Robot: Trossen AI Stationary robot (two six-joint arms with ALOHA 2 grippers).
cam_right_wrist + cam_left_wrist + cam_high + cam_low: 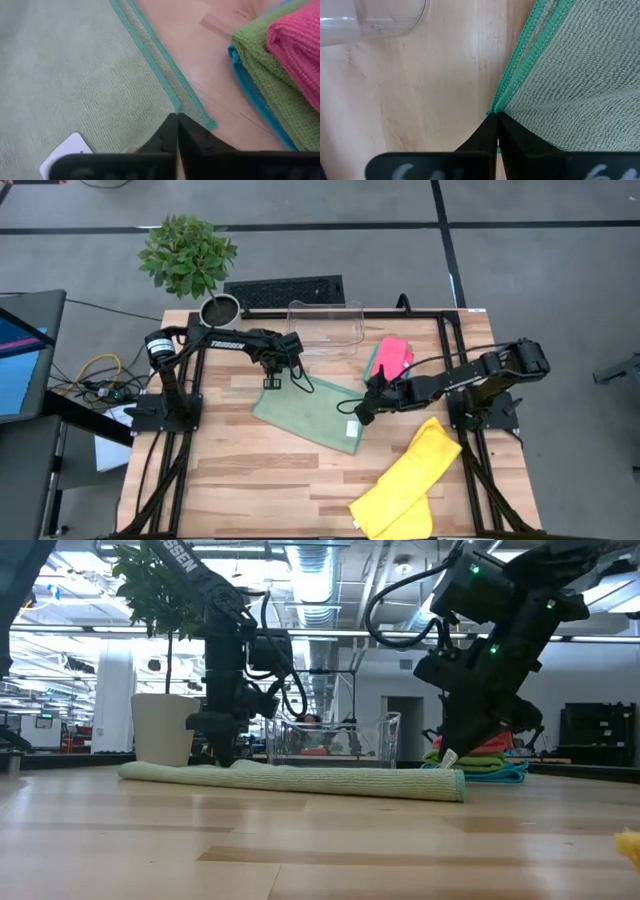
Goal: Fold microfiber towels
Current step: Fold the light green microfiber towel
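The pale sage green towel [310,413] lies flat in the middle of the tabletop [250,480], already doubled over to judge by the two teal hems stacked at its edge, and its long axis runs on a slant from my left arm's side down toward my right arm's side. I have one end each. My left jaws [495,120] are pressed together on the corner nearest the clear plastic bin [325,327], with the paired hems running straight away from my tips. My right jaws [176,120] sit at the opposite short edge, beside the small white label, tips together where the teal hem meets the wood; they look pinched on that edge, though I cannot see cloth between them for certain. So the towel stretches between my two arms, neither nearer than the other, and I judge the coming fold will turn on carrying one short end along that long axis onto the other. The cloth is soft, finely ribbed and a little wavy. The pink towel [394,353] rests atop green and blue ones just beside my right arm, and the yellow towel [405,480] lies rumpled near the tabletop's front edge, well apart.
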